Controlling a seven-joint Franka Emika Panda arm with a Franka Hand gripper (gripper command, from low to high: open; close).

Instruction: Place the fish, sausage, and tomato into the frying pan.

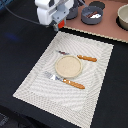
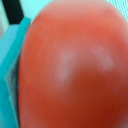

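From my station the wrist view is filled almost completely by the tomato (image 2: 70, 65), a glossy red-orange surface with pale highlights, so close that it is blurred. A teal finger (image 2: 11, 75) of the gripper (image 1: 60, 22) lies along one side of it. I judge the gripper is clamped on the tomato, because the fruit sits directly under the camera and against that finger, although the second finger is not visible.

In the exterior view the white wrist hangs at the far left of the scene, above the far edge of the striped placemat (image 1: 95, 70), and a small red spot shows under it. The arm is raised, I think to carry the load over the mat's things without touching them.

The frying pan (image 1: 92, 15) stands to the right of the gripper, on the brown board (image 1: 112, 30) at the far side. Inside it I see a white shape, probably the fish (image 1: 94, 16), and a reddish mark beside it that may be the sausage; it is too small to be certain. So the tomato looks like the last item.

On the mat stay the beige plate (image 1: 67, 66), a fork (image 1: 63, 80) with orange handle near it and another utensil (image 1: 78, 56) on the far side. A beige bowl (image 1: 123, 17) is at the far right.
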